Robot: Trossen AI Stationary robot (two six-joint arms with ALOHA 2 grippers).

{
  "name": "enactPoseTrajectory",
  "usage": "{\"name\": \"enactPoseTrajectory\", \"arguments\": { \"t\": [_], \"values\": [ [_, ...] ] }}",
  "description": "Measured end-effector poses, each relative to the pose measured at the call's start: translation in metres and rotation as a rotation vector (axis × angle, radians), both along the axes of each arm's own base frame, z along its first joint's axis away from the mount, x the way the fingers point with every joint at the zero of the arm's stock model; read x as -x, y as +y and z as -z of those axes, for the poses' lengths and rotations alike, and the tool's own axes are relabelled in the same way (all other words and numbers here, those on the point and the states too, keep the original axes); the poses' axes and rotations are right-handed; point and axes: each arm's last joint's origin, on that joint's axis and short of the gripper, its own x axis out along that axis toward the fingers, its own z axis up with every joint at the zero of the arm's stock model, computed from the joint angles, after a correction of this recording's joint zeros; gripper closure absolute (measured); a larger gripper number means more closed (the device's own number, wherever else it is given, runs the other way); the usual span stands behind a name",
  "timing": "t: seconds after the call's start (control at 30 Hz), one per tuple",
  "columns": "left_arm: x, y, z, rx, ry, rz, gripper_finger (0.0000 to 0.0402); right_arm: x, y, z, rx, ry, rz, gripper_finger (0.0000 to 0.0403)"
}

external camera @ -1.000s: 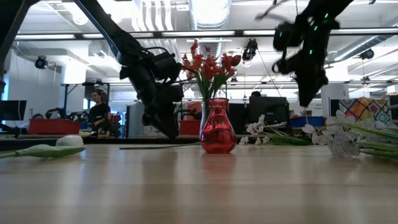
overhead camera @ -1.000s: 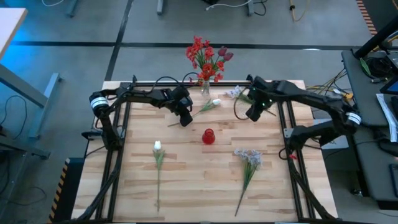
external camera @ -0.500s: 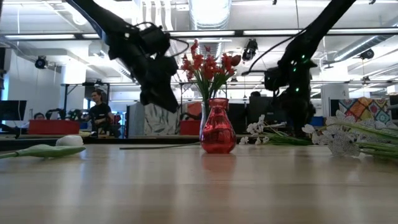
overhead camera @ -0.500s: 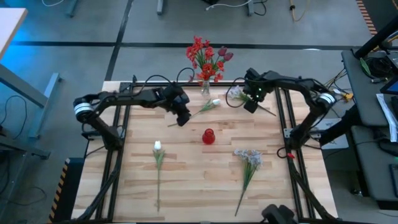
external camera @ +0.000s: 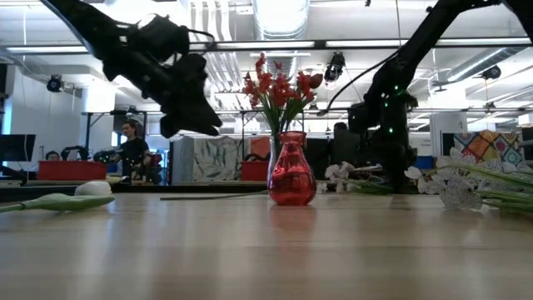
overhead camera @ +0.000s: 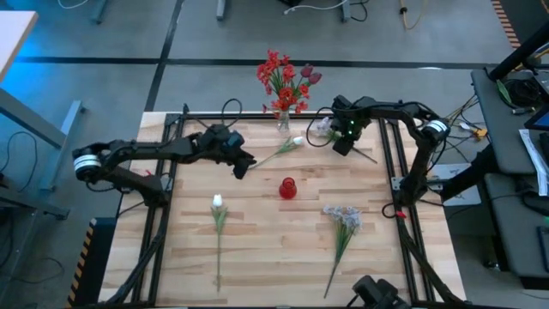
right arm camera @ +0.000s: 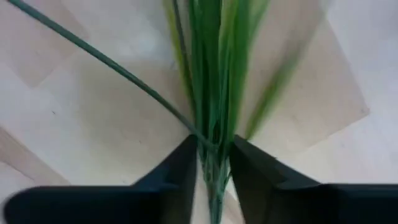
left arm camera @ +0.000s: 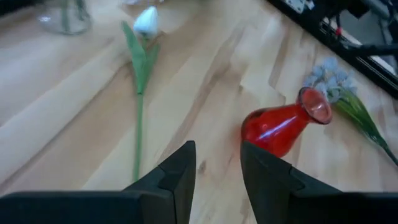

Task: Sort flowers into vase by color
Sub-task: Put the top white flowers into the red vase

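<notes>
A pale blue-white flower cluster lies near the table's far edge. My right gripper stands over its stems and is shut on them. My left gripper hangs open above the table, left of the red vase, touching nothing. A white tulip lies between the grippers. A second white tulip and another pale cluster lie nearer the front. Red and maroon flowers stand in a clear vase at the far edge. My right gripper pinches the pale cluster's bundled green stems between its two fingers. It comes from above, pointing down, with the fingers across the stems. The flower lies on the table, its blossoms resting on the wood.
The red vase stands upright near the table's middle. Black frame rails run along the table's sides and far edge. Bare wood spreads along the near edge. A person shows in the room beyond.
My right gripper has moved toward the far edge and come down onto the pale cluster's stems. My left gripper has risen and drawn back toward the table's left, away from the white tulip's stem. No flower has moved.
</notes>
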Motion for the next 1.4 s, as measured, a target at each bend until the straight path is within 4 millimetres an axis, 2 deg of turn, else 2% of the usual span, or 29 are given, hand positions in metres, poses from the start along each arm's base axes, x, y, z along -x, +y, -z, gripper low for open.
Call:
{"name": "enactPoseTrajectory", "arguments": {
  "t": [0.13, 0.27, 0.37, 0.53, 0.7, 0.9, 1.0, 1.1, 1.27, 1.4],
  "values": [
    [0.013, -0.005, -0.005, -0.016, -0.025, -0.038, 0.0290, 0.003, 0.006, -0.031, 0.058, -0.076, 0.030, 0.0384],
    [0.019, -0.007, -0.015, -0.022, -0.071, -0.059, 0.0290, 0.011, 0.024, -0.063, 0.100, -0.134, 0.074, 0.0386],
    [0.022, -0.008, -0.022, -0.035, -0.106, -0.060, 0.0290, 0.015, 0.045, -0.092, 0.164, -0.211, 0.079, 0.0386],
    [0.028, -0.011, -0.033, -0.042, -0.159, -0.068, 0.0290, 0.028, 0.087, -0.127, 0.236, -0.351, 0.142, 0.0387],
    [0.030, -0.012, -0.040, -0.054, -0.197, -0.067, 0.0290, 0.033, 0.130, -0.149, 0.271, -0.534, 0.150, 0.0387],
    [0.029, -0.011, -0.045, -0.065, -0.234, -0.067, 0.0290, 0.020, 0.166, -0.173, 0.361, -0.908, 0.106, 0.0387],
    [0.029, -0.011, -0.047, -0.067, -0.244, -0.064, 0.0290, 0.008, 0.181, -0.181, 0.439, -1.078, 0.058, 0.0387],
    [0.028, -0.011, -0.050, -0.065, -0.253, -0.049, 0.0290, -0.005, 0.191, -0.181, 0.489, -1.206, 0.007, 0.0387],
    [0.028, -0.011, -0.050, -0.066, -0.253, -0.048, 0.0290, -0.029, 0.197, -0.165, 0.547, -1.276, -0.029, 0.0389],
    [0.028, -0.011, -0.050, -0.084, -0.250, -0.040, 0.0290, -0.049, 0.194, -0.146, 0.514, -1.325, -0.033, 0.0390]
  ]
}}
